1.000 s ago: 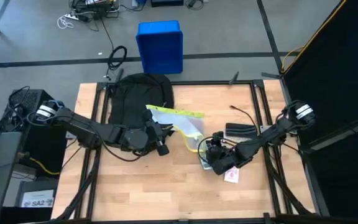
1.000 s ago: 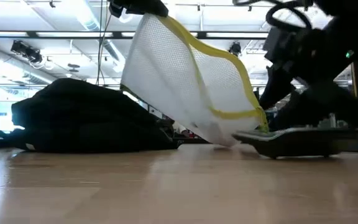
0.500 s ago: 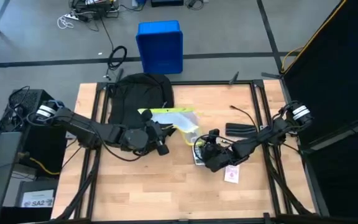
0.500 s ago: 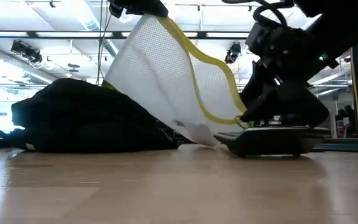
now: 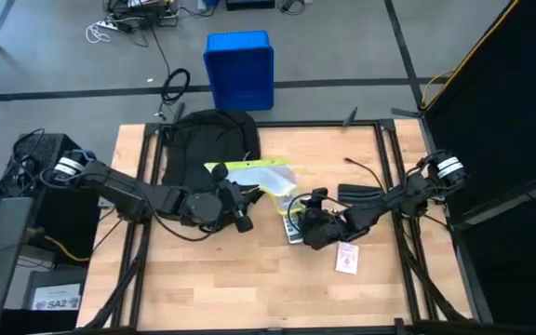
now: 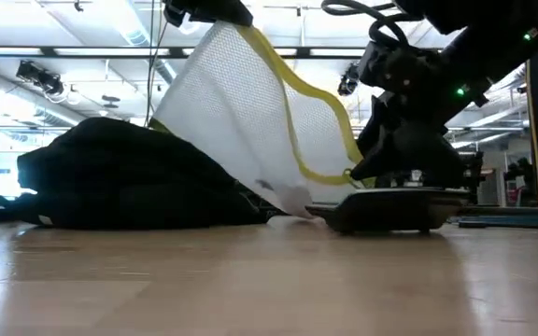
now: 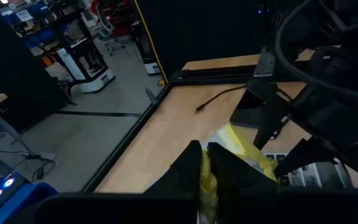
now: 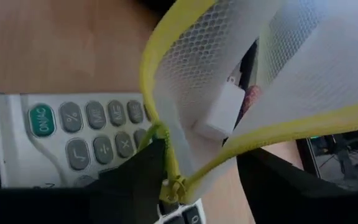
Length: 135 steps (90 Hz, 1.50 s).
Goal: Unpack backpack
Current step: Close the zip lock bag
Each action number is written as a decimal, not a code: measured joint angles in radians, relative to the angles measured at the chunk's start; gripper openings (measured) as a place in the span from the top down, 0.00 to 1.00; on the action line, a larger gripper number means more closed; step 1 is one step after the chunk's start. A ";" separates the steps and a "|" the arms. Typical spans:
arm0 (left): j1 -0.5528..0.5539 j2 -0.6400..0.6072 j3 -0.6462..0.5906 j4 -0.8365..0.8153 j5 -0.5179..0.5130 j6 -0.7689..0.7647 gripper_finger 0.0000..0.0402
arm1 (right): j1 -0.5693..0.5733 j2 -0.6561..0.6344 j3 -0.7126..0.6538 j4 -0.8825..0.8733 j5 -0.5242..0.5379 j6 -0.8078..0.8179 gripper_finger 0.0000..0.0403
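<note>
The backpack point(image 5: 205, 149) lies at the bench's point(image 5: 203, 279) far side; a white mesh pouch point(image 5: 261, 177) with yellow trim stretches from it, the left claw point(image 5: 246, 207) clamped on one edge, the right claw point(image 5: 298, 216) open around its zipper end above a calculator point(image 8: 55, 143).

Matt black cloth backpack point(image 5: 207, 140) at upper centre; white open-weave mesh pouch point(image 6: 250, 121) with yellow fabric edging; smooth pale wooden worktop point(image 5: 249, 279); grey plastic calculator point(image 8: 55, 137) with glossy keys.
</note>
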 joint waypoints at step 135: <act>0.000 0.000 0.001 0.015 -0.032 0.052 1.00 | 0.089 0.025 0.350 -0.363 -0.240 0.001 0.84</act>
